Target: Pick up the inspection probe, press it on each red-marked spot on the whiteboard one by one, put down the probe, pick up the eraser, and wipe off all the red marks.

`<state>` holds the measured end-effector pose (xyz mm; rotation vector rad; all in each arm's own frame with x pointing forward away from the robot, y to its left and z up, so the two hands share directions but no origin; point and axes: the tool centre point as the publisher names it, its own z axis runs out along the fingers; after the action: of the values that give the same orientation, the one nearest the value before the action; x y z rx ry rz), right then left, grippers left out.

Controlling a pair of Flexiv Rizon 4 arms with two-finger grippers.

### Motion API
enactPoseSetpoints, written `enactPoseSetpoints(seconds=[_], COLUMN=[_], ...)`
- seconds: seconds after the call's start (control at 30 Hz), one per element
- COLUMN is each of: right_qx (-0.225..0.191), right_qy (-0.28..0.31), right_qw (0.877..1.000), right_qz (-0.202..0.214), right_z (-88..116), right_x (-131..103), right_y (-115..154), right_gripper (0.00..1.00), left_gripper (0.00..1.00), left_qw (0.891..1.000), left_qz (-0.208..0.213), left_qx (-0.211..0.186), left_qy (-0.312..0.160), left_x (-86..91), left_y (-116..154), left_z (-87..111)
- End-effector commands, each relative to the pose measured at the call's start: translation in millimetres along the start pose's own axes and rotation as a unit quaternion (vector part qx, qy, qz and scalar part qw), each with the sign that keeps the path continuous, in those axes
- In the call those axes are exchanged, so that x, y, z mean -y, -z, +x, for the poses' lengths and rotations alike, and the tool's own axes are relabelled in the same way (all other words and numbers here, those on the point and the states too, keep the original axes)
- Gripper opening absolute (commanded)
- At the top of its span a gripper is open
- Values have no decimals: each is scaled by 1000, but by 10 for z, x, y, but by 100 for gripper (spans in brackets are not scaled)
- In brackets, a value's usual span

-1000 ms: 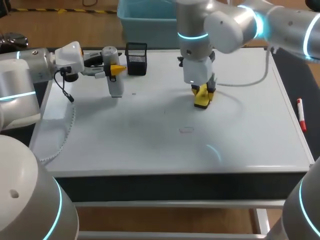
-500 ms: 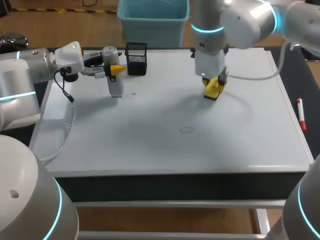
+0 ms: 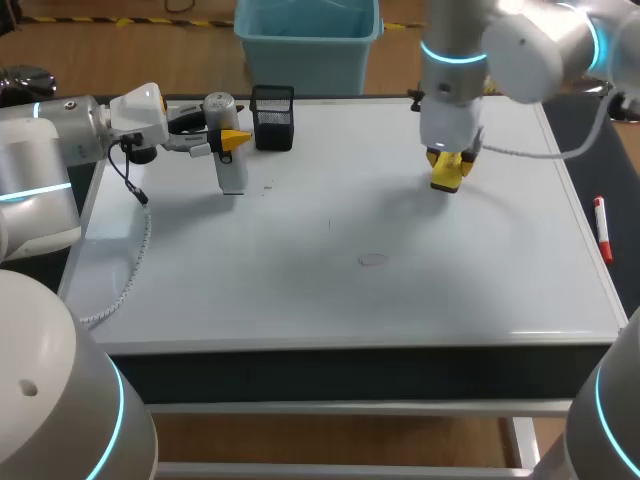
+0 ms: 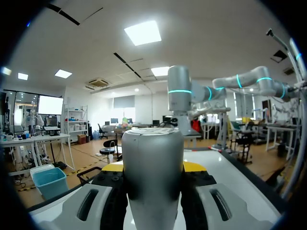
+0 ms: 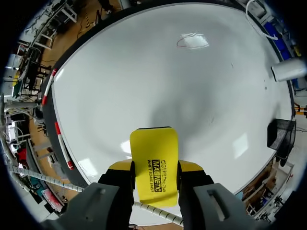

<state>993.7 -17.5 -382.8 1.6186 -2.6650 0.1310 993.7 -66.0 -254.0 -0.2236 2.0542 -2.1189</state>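
Yellow eraser clamped in right pincer, grey probe gripped by left pincer, black mesh cup beside probe

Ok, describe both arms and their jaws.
Both the left arm and right arm are rounded silver-grey tubes with glowing cyan joint rings and white wrists. The jaws are grey with bright yellow tips. A black cable and spiral-wrapped cable hang from the left wrist, a white spiral-wrapped cable from the right.

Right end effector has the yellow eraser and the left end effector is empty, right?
Not quite. The right end effector does hold the yellow eraser, but the left end effector is not empty: it grips the grey inspection probe, as the left wrist view shows.
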Motion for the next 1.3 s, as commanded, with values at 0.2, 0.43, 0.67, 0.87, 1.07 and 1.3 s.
enactPoseSetpoints(seconds=[0.2, 0.43, 0.67, 0.87, 1.07, 1.3], right_qx=[38, 28, 26, 18, 6, 6], right_qy=[19, 22, 34, 31, 32, 32], right_qw=[999, 999, 999, 999, 999, 999], right_qz=[-18, -30, -31, -38, -34, -34], right_z=[299, 352, 314, 292, 283, 283], right_x=[305, 399, 428, 417, 395, 395], right_y=[-73, -112, -123, -129, -104, -104], right_gripper=[0, 0, 0, 0, 0, 0], left_gripper=[0, 0, 0, 0, 0, 0], left_qw=[1000, 1000, 1000, 1000, 1000, 1000], left_qz=[1, 1, 1, 1, 1, 1], left_qx=[1, 1, 1, 1, 1, 1], left_qy=[-1, -1, -1, -1, -1, -1], left_x=[6, 6, 6, 6, 6, 6], left_y=[-5, -5, -5, -5, -5, -5], left_z=[1, 1, 1, 1, 1, 1])
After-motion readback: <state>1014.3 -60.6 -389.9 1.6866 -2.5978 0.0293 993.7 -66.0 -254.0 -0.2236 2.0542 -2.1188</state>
